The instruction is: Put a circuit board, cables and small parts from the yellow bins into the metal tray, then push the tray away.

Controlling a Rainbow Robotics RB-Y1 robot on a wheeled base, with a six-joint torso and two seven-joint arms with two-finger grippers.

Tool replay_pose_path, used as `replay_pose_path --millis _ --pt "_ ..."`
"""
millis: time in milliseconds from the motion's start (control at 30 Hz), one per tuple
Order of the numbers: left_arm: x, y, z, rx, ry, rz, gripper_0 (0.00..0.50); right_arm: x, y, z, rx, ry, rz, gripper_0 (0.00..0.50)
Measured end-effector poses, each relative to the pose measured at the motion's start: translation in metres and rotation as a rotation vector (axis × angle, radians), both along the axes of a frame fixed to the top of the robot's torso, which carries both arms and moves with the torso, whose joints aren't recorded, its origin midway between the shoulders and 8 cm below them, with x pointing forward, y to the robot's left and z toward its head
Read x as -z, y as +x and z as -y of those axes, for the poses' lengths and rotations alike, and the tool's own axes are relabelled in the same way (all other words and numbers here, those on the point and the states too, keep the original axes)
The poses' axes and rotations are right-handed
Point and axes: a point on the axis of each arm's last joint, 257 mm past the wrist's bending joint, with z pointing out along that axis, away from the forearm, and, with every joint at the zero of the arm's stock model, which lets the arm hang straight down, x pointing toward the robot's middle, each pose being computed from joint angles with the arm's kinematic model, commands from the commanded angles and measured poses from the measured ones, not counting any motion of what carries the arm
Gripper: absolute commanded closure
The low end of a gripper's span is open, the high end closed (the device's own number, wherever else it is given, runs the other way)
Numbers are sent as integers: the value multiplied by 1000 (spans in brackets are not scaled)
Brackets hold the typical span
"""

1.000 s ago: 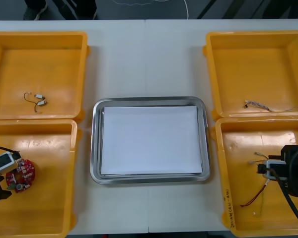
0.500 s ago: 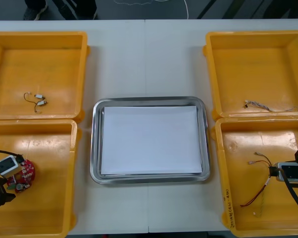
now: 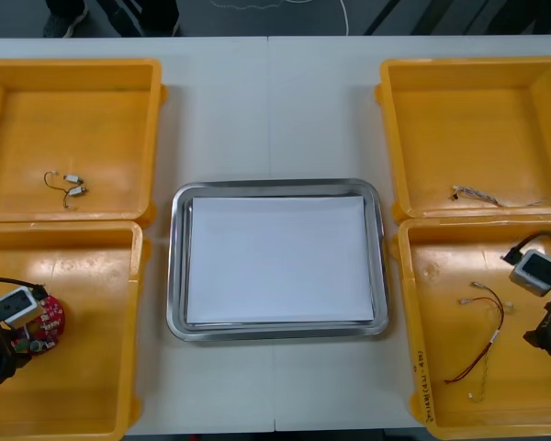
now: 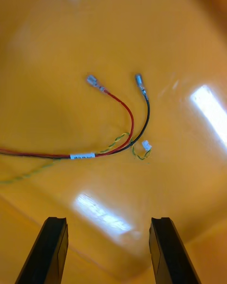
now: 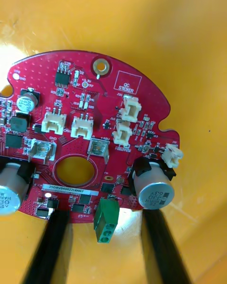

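Note:
A round red circuit board [image 3: 44, 319] [image 5: 90, 137] lies in the near left yellow bin [image 3: 92, 377]. My left gripper [image 3: 14, 342] [image 5: 105, 216] is open at the board's edge, and the board's green connector sits between the fingertips. In the near right yellow bin [image 3: 441, 276] lies a red and yellow cable [image 3: 485, 338] [image 4: 118, 139]. My right gripper [image 3: 544, 331] [image 4: 108, 221] hangs open beside it, with nothing between the fingers. The metal tray [image 3: 176, 266] sits between the bins, white inside.
The far left bin [image 3: 119, 101] holds small metal parts [image 3: 69, 186] on thin wires. A pale twisted cable [image 3: 482, 196] lies in the far right bin [image 3: 477, 110]. Bare table runs beyond the tray and between the bins.
My right gripper has drawn back off the red and yellow cable toward the bin's right side and turned, leaving the cable uncovered. My left gripper sank slightly at the circuit board.

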Motion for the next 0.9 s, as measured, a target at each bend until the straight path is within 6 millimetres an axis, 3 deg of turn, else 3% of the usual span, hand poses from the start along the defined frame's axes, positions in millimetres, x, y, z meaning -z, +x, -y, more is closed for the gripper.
replay_pose_path --millis 33,100,267,433,600,900 --pt "0 0 0 0 0 0 428 1 -1 -1 65 31 -5 0" --pt "0 0 0 -1 1 2 496 3 -2 -4 155 76 -12 0" --pt "-1 1 -1 -1 3 5 500 5 -2 -9 252 133 -20 0" --pt "-1 1 -1 0 3 7 500 8 -5 -12 504 243 -42 0" --pt "-4 -5 -3 -9 -11 -16 500 12 -9 -10 621 271 -58 0" --pt "-33 -7 -17 -41 -44 -32 500 16 -5 -15 852 375 -51 0"
